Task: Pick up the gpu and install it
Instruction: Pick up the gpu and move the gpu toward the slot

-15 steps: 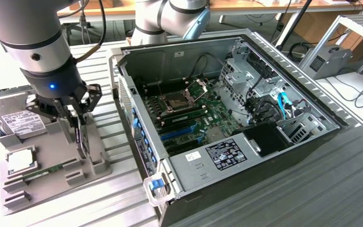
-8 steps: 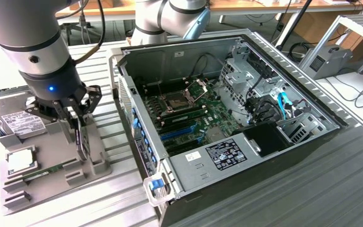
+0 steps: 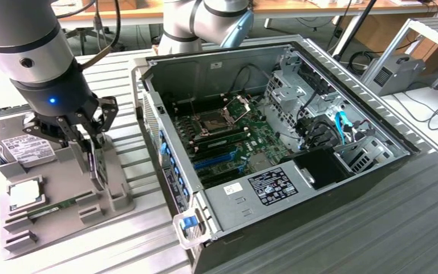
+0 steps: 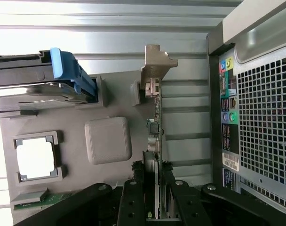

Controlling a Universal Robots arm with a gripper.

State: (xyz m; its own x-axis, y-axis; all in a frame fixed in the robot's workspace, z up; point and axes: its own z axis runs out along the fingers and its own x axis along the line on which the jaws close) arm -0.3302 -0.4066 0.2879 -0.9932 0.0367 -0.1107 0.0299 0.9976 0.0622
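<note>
The gpu (image 3: 95, 164) stands edge-on in a slot of the grey holder tray (image 3: 116, 205) at the exterior view's left. In the wrist view the gpu (image 4: 155, 113) is a thin line running from its silver bracket (image 4: 154, 63) toward the camera. My gripper (image 3: 88, 142) is lowered over it, and my gripper (image 4: 153, 167) has one black finger pressed on each side of the card. The card still sits in the tray. The open computer case (image 3: 280, 142) lies to the exterior view's right of the tray, with blue expansion slots (image 3: 217, 160) on its motherboard.
The tray also holds a silver hard drive (image 3: 25, 149) with a blue clip (image 4: 70, 70), a processor (image 3: 25, 194) and a green memory stick (image 3: 52, 206). The case's perforated rear wall (image 4: 265, 117) stands close beside the tray. Cables and a drive cage (image 3: 295, 91) crowd the case's far side.
</note>
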